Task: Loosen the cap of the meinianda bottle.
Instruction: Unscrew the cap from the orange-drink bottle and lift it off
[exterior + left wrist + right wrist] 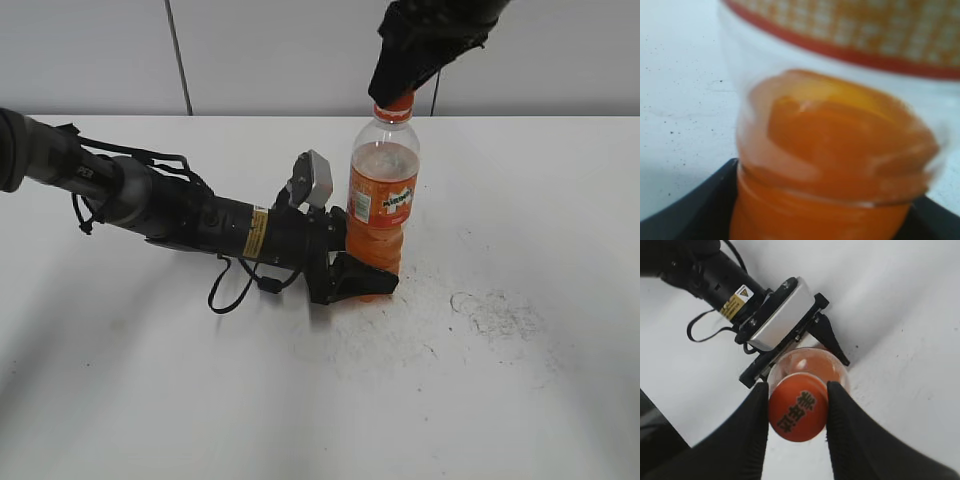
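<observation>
The meinianda bottle (383, 200) stands upright on the white table, with orange drink and an orange label. My left gripper (360, 278) is shut on the bottle's lower body; its black fingers flank the orange base in the left wrist view (825, 210). My right gripper (400, 95) comes down from above and is shut on the orange cap (399, 101). In the right wrist view the two black fingers press both sides of the cap (798, 407), which has dark characters printed on top. The bottle (807, 362) shows below it.
The left arm (190, 215) lies low across the table from the left, with a loose black cable (235, 290) under it. Dark scuff marks (495, 310) smear the table to the right of the bottle. A wall rises behind the table.
</observation>
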Controlling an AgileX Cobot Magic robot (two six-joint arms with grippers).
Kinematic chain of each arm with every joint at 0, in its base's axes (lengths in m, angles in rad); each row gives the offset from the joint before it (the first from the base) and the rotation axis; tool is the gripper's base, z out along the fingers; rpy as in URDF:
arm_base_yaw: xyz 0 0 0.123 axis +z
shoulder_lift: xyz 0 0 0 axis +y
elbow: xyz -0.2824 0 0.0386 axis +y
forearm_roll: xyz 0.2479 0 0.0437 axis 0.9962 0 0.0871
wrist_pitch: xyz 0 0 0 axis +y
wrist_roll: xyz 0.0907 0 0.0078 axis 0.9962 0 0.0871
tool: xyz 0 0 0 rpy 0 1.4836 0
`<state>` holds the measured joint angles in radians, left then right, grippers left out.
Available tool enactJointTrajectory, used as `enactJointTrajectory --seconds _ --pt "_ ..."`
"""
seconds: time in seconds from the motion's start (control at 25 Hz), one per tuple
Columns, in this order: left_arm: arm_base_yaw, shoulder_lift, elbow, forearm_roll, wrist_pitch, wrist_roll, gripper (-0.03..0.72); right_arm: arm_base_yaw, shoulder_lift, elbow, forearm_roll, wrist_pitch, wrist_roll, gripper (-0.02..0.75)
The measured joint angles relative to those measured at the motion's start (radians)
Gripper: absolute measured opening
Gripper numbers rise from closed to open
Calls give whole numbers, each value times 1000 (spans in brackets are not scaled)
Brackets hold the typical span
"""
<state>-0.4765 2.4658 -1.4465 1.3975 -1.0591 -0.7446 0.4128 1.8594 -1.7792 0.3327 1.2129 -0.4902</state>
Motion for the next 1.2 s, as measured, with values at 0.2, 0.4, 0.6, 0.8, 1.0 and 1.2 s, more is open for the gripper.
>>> enactJointTrajectory --seconds 0.2,0.4,0.6,0.8,1.0,1.2 --pt "0 0 0 2 0 0 561 0 0 0 18 0 -548 257" --pt "1 0 0 2 0 0 561 0 -2 0 19 0 -679 252" --pt "1 0 0 2 0 0 561 0 -2 0 26 -2 -427 459" --pt "1 0 0 3 0 0 561 0 -2 0 30 -46 125 601" --pt "1 0 0 3 0 0 561 0 -2 0 30 -5 356 474" --pt "1 0 0 3 0 0 561 0 -2 0 24 0 370 388"
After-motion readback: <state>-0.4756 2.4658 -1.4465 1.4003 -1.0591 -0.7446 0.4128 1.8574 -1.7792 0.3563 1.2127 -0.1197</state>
